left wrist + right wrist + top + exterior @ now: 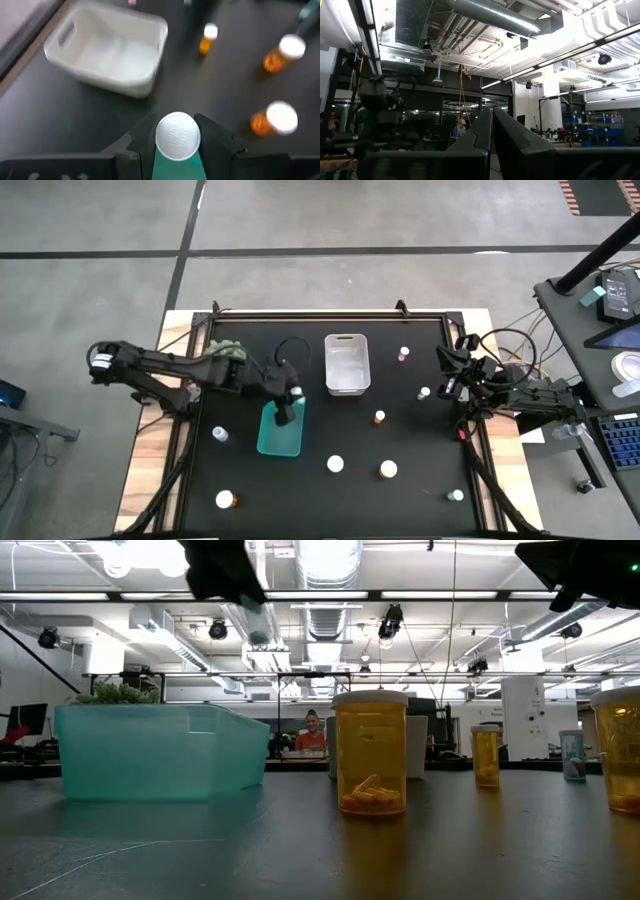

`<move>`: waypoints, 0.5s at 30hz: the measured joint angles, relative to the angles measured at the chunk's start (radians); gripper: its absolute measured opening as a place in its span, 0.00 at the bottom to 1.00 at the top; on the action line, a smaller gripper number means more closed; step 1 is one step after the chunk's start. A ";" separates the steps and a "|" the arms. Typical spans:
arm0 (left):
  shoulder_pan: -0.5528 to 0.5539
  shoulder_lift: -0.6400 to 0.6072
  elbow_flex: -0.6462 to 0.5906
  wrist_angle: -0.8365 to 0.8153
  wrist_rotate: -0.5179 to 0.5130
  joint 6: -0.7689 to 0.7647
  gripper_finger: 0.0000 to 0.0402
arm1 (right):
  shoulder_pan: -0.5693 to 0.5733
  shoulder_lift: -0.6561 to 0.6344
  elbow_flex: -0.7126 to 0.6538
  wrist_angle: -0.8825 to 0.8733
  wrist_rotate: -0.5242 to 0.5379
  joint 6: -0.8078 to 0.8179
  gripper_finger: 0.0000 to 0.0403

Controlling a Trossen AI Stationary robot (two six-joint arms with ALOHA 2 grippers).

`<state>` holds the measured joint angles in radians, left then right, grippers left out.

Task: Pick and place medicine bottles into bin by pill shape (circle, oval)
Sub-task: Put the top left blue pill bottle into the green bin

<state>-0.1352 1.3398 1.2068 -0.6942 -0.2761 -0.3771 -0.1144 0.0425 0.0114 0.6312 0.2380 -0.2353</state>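
One white-capped bottle (178, 136) stands upright, clamped between the left gripper's (178, 142) part-closed jaws, directly above the teal bin (280, 432); right gripper (492, 131) shut, empty.

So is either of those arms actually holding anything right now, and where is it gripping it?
Yes. The left gripper holds a medicine bottle by its sides, just under the white cap, above the teal bin. The right gripper is shut and holds nothing.
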 joint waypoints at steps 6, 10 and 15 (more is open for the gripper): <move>-0.068 0.012 -0.008 -0.146 -0.001 -0.112 0.27 | 0.000 0.000 0.000 -0.003 0.000 0.001 0.02; -0.098 0.013 -0.052 -0.147 -0.007 -0.157 0.27 | 0.000 0.000 0.000 -0.005 0.000 0.007 0.02; -0.103 0.021 -0.127 -0.069 -0.019 -0.190 0.27 | 0.000 0.000 0.000 -0.005 0.000 0.007 0.02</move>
<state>-0.2379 1.3609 1.0797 -0.7636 -0.2947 -0.5667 -0.1143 0.0425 0.0116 0.6258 0.2379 -0.2280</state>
